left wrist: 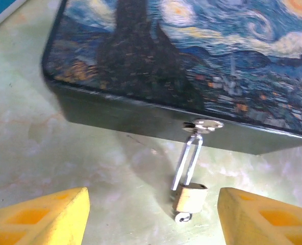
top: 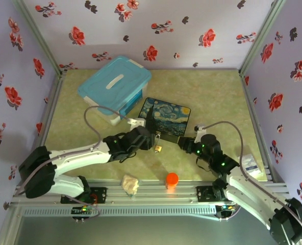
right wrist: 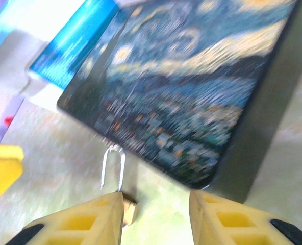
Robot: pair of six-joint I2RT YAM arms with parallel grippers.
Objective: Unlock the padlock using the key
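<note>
The brass padlock (left wrist: pixel 190 198) is hung by its silver shackle (left wrist: pixel 187 158) from the hasp (left wrist: pixel 203 125) on the front wall of the Starry Night box (left wrist: pixel 192 56), with its body down at the desk (left wrist: pixel 49 153). The left tool (left wrist: pixel 152 206) is spread wide on either side of it, nothing touched. The right tool (right wrist: pixel 155 214) is parted too, nothing clamped, with one yellow finger (right wrist: pixel 90 224) just beside the padlock.

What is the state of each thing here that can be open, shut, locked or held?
Starry Night box: lid shut.
padlock: hanging from the box's hasp, not gripped; locked or not, unclear.
blue bin: lid on.
left end effector: open, one finger on each side of the padlock.
right end effector: open.
</note>
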